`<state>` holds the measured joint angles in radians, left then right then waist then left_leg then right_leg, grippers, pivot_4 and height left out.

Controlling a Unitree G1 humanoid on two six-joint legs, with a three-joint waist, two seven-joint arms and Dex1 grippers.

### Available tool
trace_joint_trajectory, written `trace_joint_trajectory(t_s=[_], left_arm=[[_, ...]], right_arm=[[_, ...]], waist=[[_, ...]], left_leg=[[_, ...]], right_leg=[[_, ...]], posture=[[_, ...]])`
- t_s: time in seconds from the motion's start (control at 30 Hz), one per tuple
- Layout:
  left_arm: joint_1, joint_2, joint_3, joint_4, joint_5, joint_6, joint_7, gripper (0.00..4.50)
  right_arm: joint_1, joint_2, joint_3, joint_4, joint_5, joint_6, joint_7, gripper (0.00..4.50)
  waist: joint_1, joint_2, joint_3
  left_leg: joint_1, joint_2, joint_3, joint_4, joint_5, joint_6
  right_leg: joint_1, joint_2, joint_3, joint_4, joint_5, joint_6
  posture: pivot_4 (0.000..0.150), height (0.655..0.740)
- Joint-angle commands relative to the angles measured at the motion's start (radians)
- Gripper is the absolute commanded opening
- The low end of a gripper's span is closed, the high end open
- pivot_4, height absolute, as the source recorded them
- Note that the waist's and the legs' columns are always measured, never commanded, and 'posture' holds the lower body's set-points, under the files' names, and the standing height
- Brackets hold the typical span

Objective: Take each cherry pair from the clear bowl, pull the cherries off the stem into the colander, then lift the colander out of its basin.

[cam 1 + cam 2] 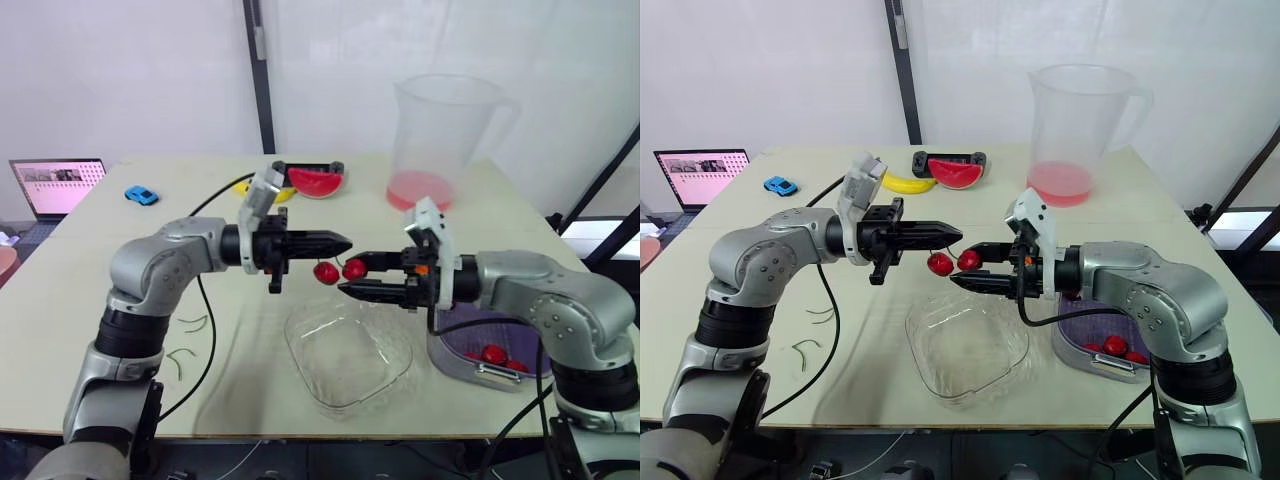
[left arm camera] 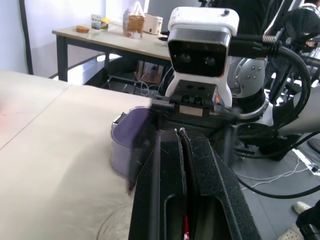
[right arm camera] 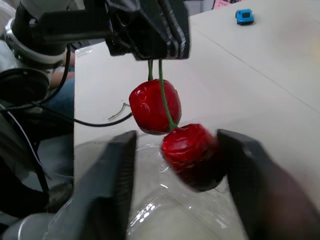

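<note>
Dangling from left hand (image 1: 346, 241), cherry pair (image 1: 339, 270)

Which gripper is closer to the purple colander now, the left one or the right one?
Right. The right gripper is just to the left of the colander. The left gripper, shut on the cherry stem, is farther left, beyond it.

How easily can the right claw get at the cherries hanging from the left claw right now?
Probably yes. The right claw is open on either side of the lower cherry, and nothing stands between. The left claw pinches the stem above, out of the way.
</note>
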<state>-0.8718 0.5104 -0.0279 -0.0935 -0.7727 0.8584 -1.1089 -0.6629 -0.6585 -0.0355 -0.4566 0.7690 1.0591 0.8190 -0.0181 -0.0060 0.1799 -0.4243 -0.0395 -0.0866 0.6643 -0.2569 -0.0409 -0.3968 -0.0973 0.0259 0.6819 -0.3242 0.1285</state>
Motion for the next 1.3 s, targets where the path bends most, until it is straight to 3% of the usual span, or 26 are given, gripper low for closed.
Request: trace_joint_trajectory(t_s=[0.03,0.37,0.47,0.5,0.8,1.0,1.2,1.3], left_arm=[[-0.006,0.004,-0.008,-0.030,0.004,-0.009,0.000,0.00],[-0.017,-0.001,-0.012,-0.014,0.014,-0.020,0.003,0.00],[-0.021,-0.003,-0.012,-0.010,0.017,-0.022,0.002,0.00],[-0.021,-0.004,-0.012,-0.009,0.019,-0.023,0.002,0.00],[-0.028,-0.005,-0.011,-0.002,0.025,-0.030,-0.001,0.00],[-0.029,-0.007,-0.011,0.001,0.024,-0.040,-0.004,0.00],[-0.035,-0.012,-0.004,0.016,0.023,-0.048,-0.004,0.00],[-0.023,-0.007,0.000,0.011,0.024,-0.053,0.000,0.00]], right_arm=[[-0.003,-0.004,-0.003,-0.019,0.000,-0.048,0.001,2.25],[-0.019,-0.009,-0.006,-0.019,0.029,-0.033,-0.029,2.25],[-0.022,-0.016,-0.001,-0.019,0.027,-0.029,-0.032,1.42],[-0.020,-0.020,0.004,-0.019,0.020,-0.034,-0.031,0.94],[0.002,-0.060,0.009,-0.012,0.012,-0.043,-0.021,0.94],[0.018,-0.156,0.040,-0.024,0.016,0.014,0.006,0.94],[0.014,-0.248,-0.038,0.001,0.066,0.082,0.033,0.94],[0.002,-0.355,-0.145,0.073,0.070,0.113,0.051,0.94]], waist=[[0.000,0.000,0.000],[0.000,0.000,0.000],[0.000,0.000,0.000],[0.001,0.000,0.000],[0.001,0.000,0.000],[0.002,0.000,0.000],[0.002,0.000,0.000],[0.006,0.000,0.000]], left_leg=[[0.000,0.000,0.000,0.000,0.000,0.000],[0.000,0.000,0.000,0.000,0.000,0.000],[0.000,0.000,0.000,0.000,0.000,0.000],[0.000,0.000,0.000,0.000,0.000,0.000],[0.000,0.000,0.000,0.000,0.000,0.000],[0.000,0.000,0.000,0.000,0.000,0.000],[0.000,0.000,0.000,0.000,0.000,0.000],[0.000,0.000,0.000,0.000,0.000,0.000]], right_leg=[[0.000,0.000,0.000,0.000,0.000,0.000],[0.000,0.000,0.000,0.000,0.000,0.000],[0.000,0.000,0.000,0.000,0.000,0.000],[0.000,0.000,0.000,0.000,0.000,0.000],[0.000,0.000,0.000,0.000,0.000,0.000],[0.000,0.000,0.000,0.000,0.000,0.000],[0.000,0.000,0.000,-0.001,0.000,0.000],[0.000,0.000,0.000,-0.001,0.000,0.000]], posture=[[0.150,0.7400],[0.150,0.7400],[0.150,0.7400],[0.150,0.7400],[0.150,0.7400],[0.150,0.7400],[0.150,0.7400],[0.150,0.7400]])
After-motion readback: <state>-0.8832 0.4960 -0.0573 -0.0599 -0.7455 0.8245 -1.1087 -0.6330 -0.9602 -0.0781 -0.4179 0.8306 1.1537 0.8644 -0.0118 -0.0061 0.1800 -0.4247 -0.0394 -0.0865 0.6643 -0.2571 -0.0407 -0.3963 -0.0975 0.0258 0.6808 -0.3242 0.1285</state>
